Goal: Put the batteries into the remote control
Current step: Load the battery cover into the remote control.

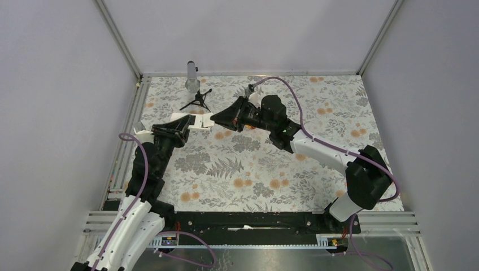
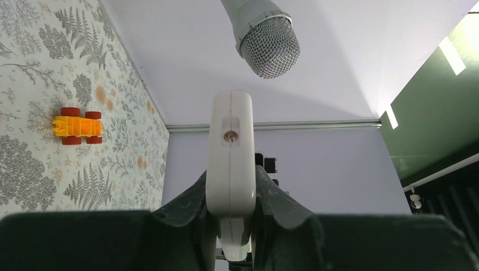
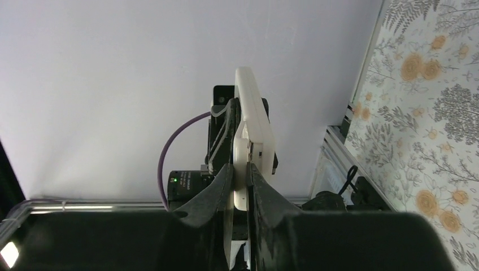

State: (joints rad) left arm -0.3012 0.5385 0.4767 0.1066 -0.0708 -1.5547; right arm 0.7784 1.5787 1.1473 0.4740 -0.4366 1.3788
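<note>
The left black-and-white jointed arm (image 1: 144, 169) reaches forward from its base with the wrist level. The left black two-finger pincer (image 2: 230, 189) is clamped across both broad faces of the small white rectangular handset (image 2: 230, 147), which it holds flat. The right black-and-white jointed arm (image 1: 325, 149) is bent at the elbow and extends leftward. The right black two-finger pincer (image 3: 242, 169) points at the left one, its fingers closed on a thin white flat piece (image 3: 242, 152) at the handset's opposite end.

The remote control (image 2: 230, 158) looks like smooth, matt white plastic. The microphone (image 2: 269, 42) head is silvery metal mesh. The table (image 1: 226, 169) covering, printed with flowers, may be cloth or paper.
</note>
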